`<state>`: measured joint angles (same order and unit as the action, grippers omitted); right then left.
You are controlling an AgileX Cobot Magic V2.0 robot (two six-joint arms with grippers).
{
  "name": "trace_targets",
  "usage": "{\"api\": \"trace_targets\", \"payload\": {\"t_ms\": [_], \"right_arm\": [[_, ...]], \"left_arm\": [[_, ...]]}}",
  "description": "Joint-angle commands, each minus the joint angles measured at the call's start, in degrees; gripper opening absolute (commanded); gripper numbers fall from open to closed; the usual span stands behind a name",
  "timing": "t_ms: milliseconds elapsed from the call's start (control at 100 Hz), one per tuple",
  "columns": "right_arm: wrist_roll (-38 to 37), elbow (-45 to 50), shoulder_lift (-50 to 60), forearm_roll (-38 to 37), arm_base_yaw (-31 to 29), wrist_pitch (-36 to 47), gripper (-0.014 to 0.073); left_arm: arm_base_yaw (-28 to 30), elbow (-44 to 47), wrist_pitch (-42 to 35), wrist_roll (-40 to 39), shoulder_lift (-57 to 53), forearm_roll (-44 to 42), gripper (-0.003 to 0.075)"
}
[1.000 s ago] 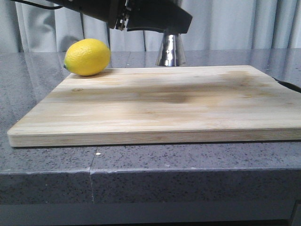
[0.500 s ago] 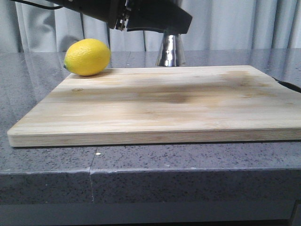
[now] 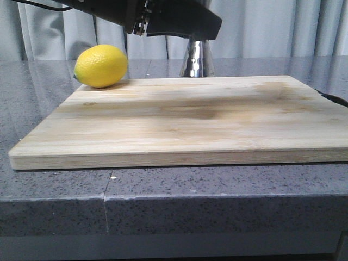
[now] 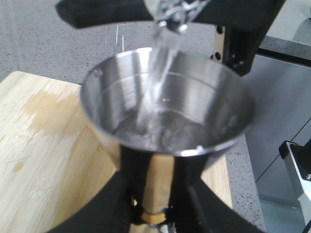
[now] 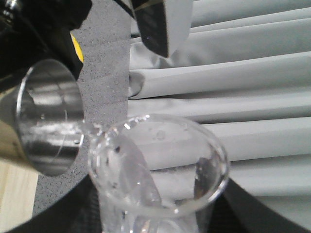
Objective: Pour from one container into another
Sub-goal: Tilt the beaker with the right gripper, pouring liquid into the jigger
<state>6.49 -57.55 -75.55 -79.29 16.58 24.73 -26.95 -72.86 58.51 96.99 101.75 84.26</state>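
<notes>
My left gripper (image 4: pixel 154 213) is shut on the gold-banded waist of the steel jigger (image 4: pixel 194 97), holding it upright above the far edge of the board. My right gripper (image 5: pixel 160 221) is shut on the clear glass beaker (image 5: pixel 160 160), tilted with its lip over the jigger's rim (image 5: pixel 46 121). A thin stream of water runs from the beaker (image 4: pixel 170 12) into the jigger's upper cup, which holds water. In the front view only the jigger's lower cone (image 3: pixel 197 58) shows under the black left gripper (image 3: pixel 187 27); the beaker and right gripper are out of that view.
A wooden cutting board (image 3: pixel 185 125) covers most of the grey stone counter (image 3: pixel 163 190). A yellow lemon (image 3: pixel 101 66) lies at the board's far left corner. A damp patch (image 4: pixel 46 109) marks the board near the jigger. Grey curtains hang behind.
</notes>
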Motion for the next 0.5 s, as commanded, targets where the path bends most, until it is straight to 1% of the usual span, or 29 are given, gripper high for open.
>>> {"api": "trace_targets", "payload": {"t_ms": [0,490], "right_arm": [[0.49,-2.12,2.10,1.33,0.02,0.73,0.0220],[4.90,-2.12,2.10,1.24,0.02,0.73,0.0220]], "left_arm": [[-0.22,-2.01,2.30,0.02,-2.34,4.13,0.0125],[-0.22,-2.01,2.30,0.02,-2.34,4.13,0.0125]]}}
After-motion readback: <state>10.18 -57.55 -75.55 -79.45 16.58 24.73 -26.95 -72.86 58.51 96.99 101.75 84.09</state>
